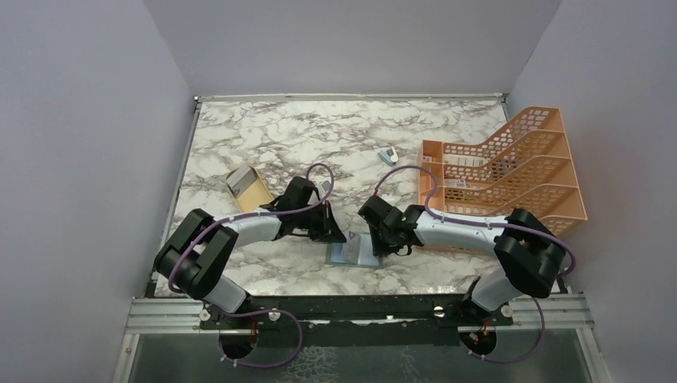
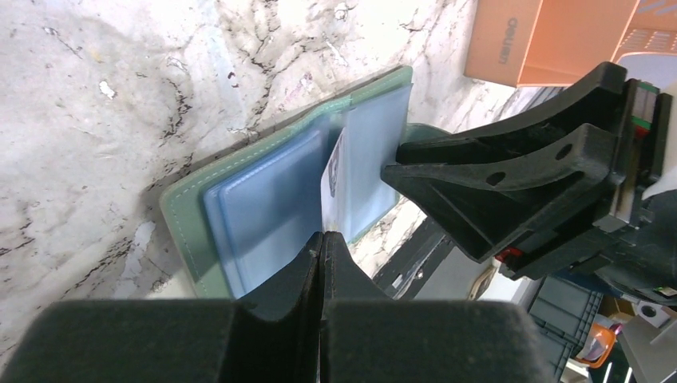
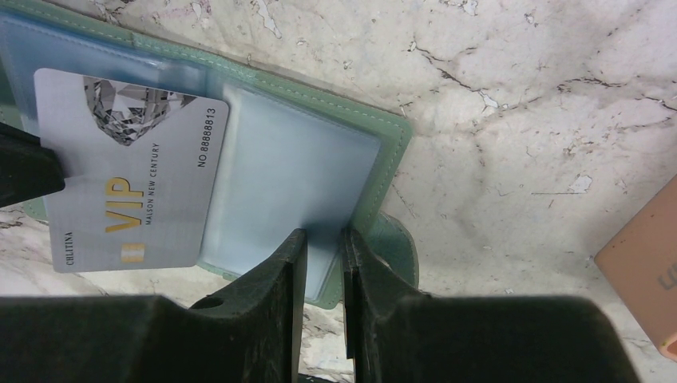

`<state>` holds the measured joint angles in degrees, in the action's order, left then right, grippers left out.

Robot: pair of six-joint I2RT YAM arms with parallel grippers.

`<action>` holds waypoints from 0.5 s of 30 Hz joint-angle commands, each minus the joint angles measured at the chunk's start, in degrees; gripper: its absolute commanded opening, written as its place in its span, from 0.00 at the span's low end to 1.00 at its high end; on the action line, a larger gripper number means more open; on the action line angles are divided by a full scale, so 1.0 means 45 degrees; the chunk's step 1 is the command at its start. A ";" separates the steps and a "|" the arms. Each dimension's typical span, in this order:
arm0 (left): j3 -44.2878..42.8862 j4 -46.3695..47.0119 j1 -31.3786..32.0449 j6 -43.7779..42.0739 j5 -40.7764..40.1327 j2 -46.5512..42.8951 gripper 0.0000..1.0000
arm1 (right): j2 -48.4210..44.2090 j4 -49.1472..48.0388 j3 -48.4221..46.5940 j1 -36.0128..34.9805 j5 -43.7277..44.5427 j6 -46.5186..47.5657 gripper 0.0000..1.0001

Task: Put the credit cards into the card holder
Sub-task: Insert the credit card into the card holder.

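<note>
The grey-green card holder (image 1: 355, 254) lies open on the marble between my two grippers, its pale blue pockets facing up (image 2: 263, 207) (image 3: 287, 175). My left gripper (image 1: 334, 233) (image 2: 322, 238) is shut on a pale grey VIP credit card (image 3: 132, 187), seen edge-on in the left wrist view (image 2: 331, 171), and holds it over the holder's middle pocket. My right gripper (image 1: 383, 242) (image 3: 323, 239) is closed to a narrow gap on the near corner of the holder's right pocket leaf. More cards lie in the tan dish (image 1: 247, 190).
An orange mesh file rack (image 1: 511, 171) stands at the right, close to my right arm, and shows in the left wrist view (image 2: 559, 40). A small blue-and-white gadget (image 1: 388, 155) lies beyond the holder. The table's front edge is just in front of the holder.
</note>
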<state>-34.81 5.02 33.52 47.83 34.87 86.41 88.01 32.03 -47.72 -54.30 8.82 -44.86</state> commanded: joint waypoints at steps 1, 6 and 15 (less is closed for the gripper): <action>0.0170 0.0251 0.0110 -0.0393 -0.0089 0.0363 0.00 | 0.0389 -0.0497 0.0419 0.0016 0.0032 -0.0285 0.22; 0.0213 0.0295 0.0149 -0.0409 -0.0146 0.0666 0.00 | 0.0350 -0.0448 0.0425 0.0017 0.0056 -0.0348 0.22; 0.0171 0.0424 0.0342 -0.0181 -0.0575 0.0872 0.00 | -0.0050 0.0104 0.0151 0.0017 0.0060 -0.0571 0.25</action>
<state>-34.30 5.69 34.37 47.24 34.57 89.86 87.90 32.10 -47.70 -54.28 8.80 -45.47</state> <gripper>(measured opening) 0.009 0.236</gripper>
